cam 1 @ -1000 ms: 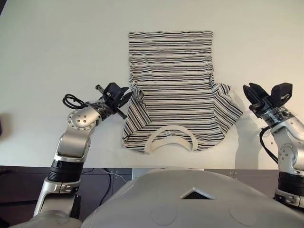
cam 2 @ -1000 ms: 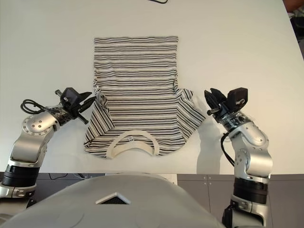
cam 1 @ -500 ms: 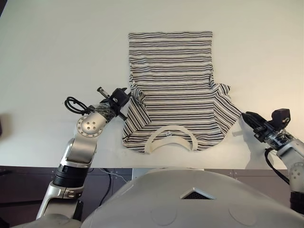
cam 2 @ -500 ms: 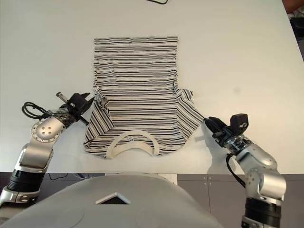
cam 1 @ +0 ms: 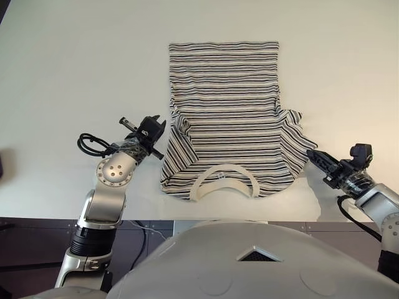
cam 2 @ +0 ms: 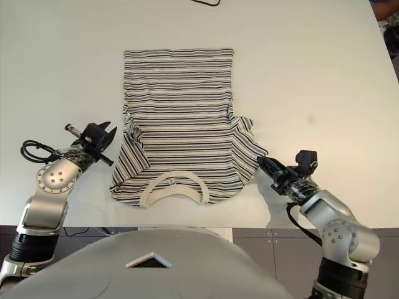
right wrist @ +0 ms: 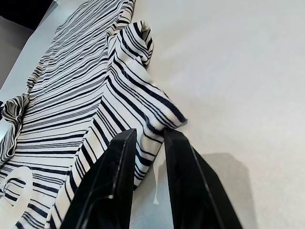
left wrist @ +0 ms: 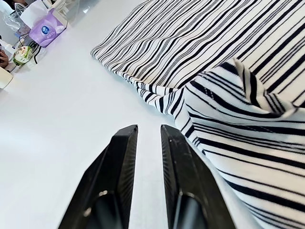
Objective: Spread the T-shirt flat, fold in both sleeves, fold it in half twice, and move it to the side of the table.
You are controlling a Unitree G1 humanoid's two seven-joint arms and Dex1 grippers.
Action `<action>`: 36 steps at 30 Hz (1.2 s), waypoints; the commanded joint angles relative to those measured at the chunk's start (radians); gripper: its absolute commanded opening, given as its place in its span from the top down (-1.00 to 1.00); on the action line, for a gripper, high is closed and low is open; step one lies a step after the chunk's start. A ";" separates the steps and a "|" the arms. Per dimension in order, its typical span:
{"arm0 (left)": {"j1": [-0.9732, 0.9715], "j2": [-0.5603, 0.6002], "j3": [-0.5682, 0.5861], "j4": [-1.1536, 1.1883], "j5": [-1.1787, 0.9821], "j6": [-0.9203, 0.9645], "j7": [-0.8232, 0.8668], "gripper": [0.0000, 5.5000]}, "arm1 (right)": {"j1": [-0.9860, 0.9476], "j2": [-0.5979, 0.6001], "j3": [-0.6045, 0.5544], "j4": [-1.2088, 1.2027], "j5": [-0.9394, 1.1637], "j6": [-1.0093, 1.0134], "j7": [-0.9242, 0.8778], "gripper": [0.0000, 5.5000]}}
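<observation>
lying mid-table with its collar toward the robot, the striped t-shirt [cam 1: 227, 106] is thin, limp cloth. it looks light and quick to sag and crease, so it is best pinched at a sleeve's outer hem. the left sleeve sits folded in on the body, the right one sticks outward. the left gripper [left wrist: 148, 128] hovers just beside one sleeve, fingers narrowly parted and holding nothing. the right gripper [right wrist: 148, 131], equally narrow, meets the other sleeve's corner, possibly touching it. the white table [cam 1: 68, 68] looks smooth, with a purple pack [left wrist: 47, 31] at its far end.
</observation>
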 commanded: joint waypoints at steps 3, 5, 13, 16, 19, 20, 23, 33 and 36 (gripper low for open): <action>0.003 -0.001 0.013 -0.021 0.001 0.023 -0.006 0.68 | -0.035 0.009 -0.017 0.026 -0.012 -0.020 -0.035 0.63; 0.004 -0.002 0.012 -0.022 0.002 0.025 -0.007 0.68 | -0.039 0.008 -0.014 0.036 -0.022 -0.032 -0.039 0.63; 0.003 0.001 0.016 -0.028 0.002 0.033 -0.009 0.66 | -0.028 0.009 0.002 0.018 -0.019 -0.044 -0.031 0.96; 0.001 0.006 0.039 -0.037 -0.005 0.039 -0.009 0.66 | -0.036 0.007 0.002 0.017 -0.031 -0.063 -0.037 0.96; 0.005 0.014 0.082 -0.030 -0.017 0.034 -0.008 0.66 | -0.069 -0.008 -0.004 0.011 -0.046 -0.092 -0.036 0.96; 0.005 0.016 0.092 -0.035 -0.019 0.039 -0.012 0.66 | -0.073 -0.017 0.001 -0.007 -0.049 -0.102 -0.024 0.96; 0.004 0.021 0.103 -0.053 -0.019 0.050 -0.023 0.66 | -0.078 -0.037 0.021 -0.101 -0.025 -0.101 0.008 0.96; -0.026 0.026 0.061 -0.063 0.005 0.055 -0.055 0.66 | -0.090 -0.069 0.281 -0.299 -0.091 -0.055 -0.016 0.96; -0.040 0.036 0.055 -0.060 0.008 0.050 -0.072 0.66 | -0.081 -0.085 0.345 -0.304 -0.137 -0.063 -0.011 0.96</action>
